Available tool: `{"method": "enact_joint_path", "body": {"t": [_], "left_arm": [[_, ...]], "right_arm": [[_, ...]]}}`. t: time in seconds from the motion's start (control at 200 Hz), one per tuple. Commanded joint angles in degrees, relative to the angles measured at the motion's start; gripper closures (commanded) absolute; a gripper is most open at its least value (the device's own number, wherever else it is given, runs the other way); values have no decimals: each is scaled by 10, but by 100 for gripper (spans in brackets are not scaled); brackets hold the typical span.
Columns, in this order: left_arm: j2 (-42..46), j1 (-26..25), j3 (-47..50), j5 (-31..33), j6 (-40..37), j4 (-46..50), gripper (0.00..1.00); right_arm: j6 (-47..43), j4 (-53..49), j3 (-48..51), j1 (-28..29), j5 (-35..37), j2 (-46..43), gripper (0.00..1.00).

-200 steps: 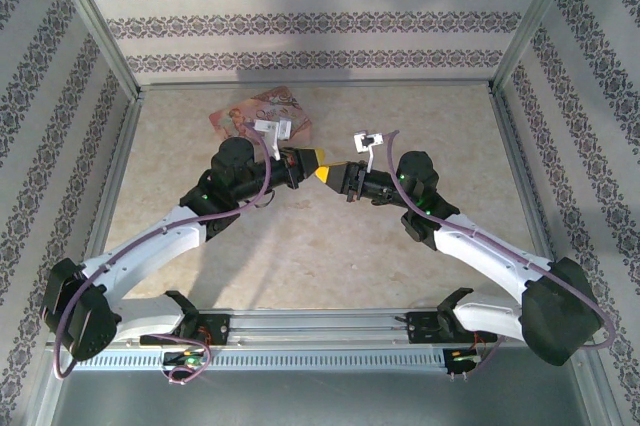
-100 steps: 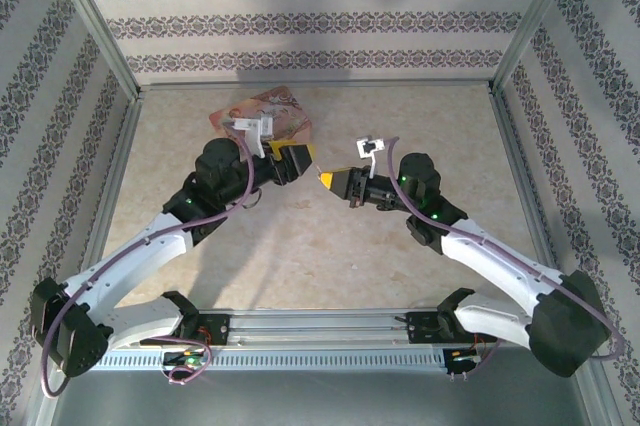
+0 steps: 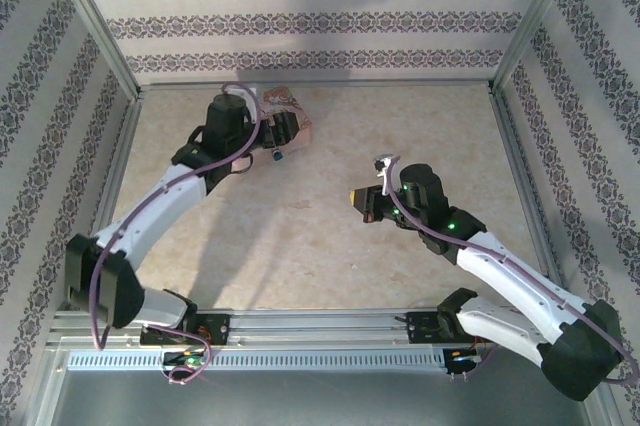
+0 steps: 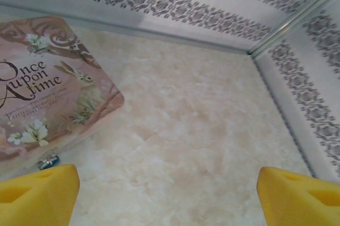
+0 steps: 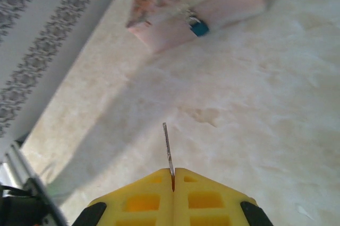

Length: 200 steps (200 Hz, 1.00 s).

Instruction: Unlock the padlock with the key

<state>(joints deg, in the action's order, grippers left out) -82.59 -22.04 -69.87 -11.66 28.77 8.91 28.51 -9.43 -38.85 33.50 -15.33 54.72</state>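
Note:
The padlock (image 5: 199, 27) is a tiny teal body with a silvery part, hanging from the clasp on the side of the pink printed box (image 5: 196, 3). It also shows as a small speck (image 4: 49, 161) below the box (image 4: 48, 88) and as a blue dot (image 3: 275, 157). My left gripper (image 4: 170, 205) hovers by the box (image 3: 297, 106), open, its yellow fingertips (image 4: 37, 194) wide apart with nothing between them. My right gripper (image 5: 173, 175) is shut on the key (image 5: 168, 149), whose thin metal blade points toward the padlock from well short of it. In the top view the right gripper (image 3: 358, 198) sits mid-table.
Patterned walls and metal frame rails (image 3: 310, 86) enclose the marble-look floor (image 3: 300, 236). The left arm (image 3: 170, 196) stretches toward the back left. Open floor lies between the two grippers and to the right of the box.
The two grippers were tip to tip at mid-table. The left arm has swung back-left over the pink box, and the right gripper has drawn back toward the right with the key.

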Motion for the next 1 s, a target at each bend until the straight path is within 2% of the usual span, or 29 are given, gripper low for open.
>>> {"method": "enact_joint_path", "body": {"t": [0.0, 0.295, 0.53, 0.85, 0.994], "left_arm": [[-55, 13, -52, 13, -49, 43, 12], [-248, 20, -215, 43, -97, 92, 12], [-401, 22, -385, 26, -103, 182, 9], [-501, 21, -529, 66, -126, 274, 9], [-526, 22, -558, 64, -128, 305, 8]], "right_arm": [[-23, -66, -9, -4, 57, -12, 100], [-28, -122, -7, -4, 82, -27, 100], [-20, -136, 15, -3, 95, -55, 100], [-12, -127, 36, -3, 95, -59, 100], [-12, -124, 39, -4, 95, -59, 100]]}}
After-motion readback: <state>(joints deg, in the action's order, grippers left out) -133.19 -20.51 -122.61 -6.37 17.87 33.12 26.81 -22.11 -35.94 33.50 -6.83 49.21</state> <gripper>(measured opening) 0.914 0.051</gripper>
